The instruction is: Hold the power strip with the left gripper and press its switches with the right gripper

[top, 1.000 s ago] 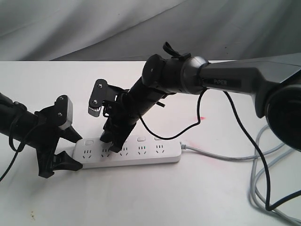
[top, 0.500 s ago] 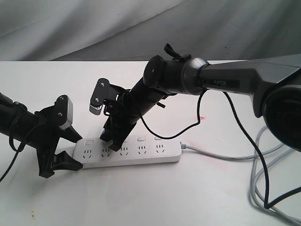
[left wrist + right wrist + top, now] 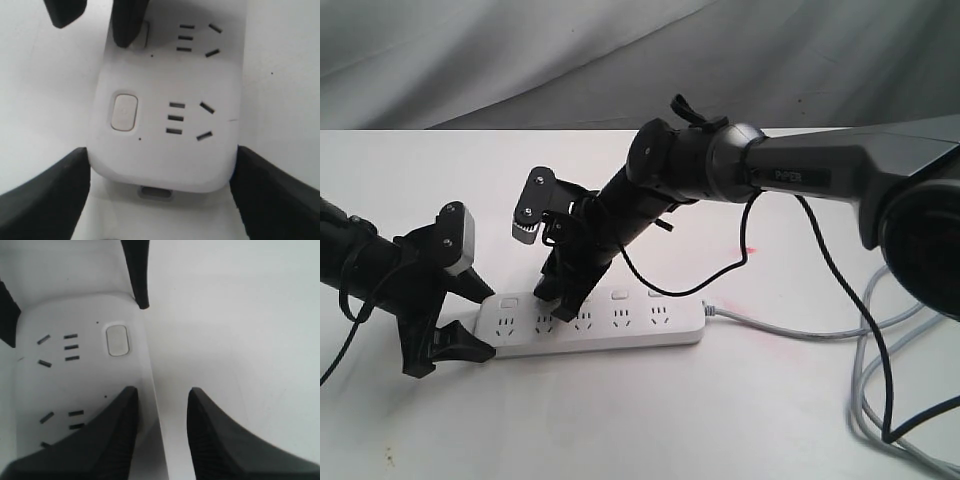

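White plastic is your marker in the exterior view. The power strip point(image 3: 610, 328) lies flat on the worktop point(image 3: 720, 430), with its cable point(image 3: 790, 332) trailing off on the right arm's side. The left gripper point(image 3: 478, 322) straddles the cable-free end, so the hold looks done. The right gripper point(image 3: 558, 303) is down at the second of the switches point(image 3: 618, 295), with three further along judged still to do.

In the left wrist view, its jaws stand wide and seem to bear on both long edges of the strip, though contact is hard to confirm. One of the right arm's fingers point(image 3: 127, 22) rests on the second switch point(image 3: 145, 35).

In the right wrist view, the jaws are narrow and hold nothing. One tip is over the strip and the other over bare worktop.
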### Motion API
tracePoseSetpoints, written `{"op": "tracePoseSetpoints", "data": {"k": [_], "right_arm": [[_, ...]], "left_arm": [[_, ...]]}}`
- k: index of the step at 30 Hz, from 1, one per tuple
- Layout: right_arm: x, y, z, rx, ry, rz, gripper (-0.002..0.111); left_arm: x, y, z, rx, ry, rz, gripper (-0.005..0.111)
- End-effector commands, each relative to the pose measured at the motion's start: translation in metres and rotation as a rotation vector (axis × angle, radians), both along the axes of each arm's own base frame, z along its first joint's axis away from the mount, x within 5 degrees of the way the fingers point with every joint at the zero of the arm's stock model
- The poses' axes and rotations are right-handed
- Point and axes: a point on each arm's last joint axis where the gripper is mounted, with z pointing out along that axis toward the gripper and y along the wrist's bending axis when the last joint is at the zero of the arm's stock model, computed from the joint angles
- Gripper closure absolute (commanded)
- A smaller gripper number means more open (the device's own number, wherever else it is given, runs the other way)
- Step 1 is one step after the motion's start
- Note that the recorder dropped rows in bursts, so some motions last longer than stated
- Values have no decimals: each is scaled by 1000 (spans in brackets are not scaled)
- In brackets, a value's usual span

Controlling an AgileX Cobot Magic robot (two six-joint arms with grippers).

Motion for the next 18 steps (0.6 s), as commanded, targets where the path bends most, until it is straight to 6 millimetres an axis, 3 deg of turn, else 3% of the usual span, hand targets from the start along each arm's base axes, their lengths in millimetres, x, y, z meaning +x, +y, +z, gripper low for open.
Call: {"op": "tracePoseSetpoints", "data": {"k": [1,8,11,18], "right_arm": [[-5,-6,-10,-60,-5,42,76],[-4,-8,53,10,-129,36,76],[-2,-14,71,17,-168,35,76],[3,-36,75,-13,-98,28,76]], "left_arm": [[0,-1,1,-14,5,-4,46],[0,-1,1,-13,4,-6,46],[0,-1,1,-13,4,-6,46],[0,-1,1,-14,6,-2,46]]}}
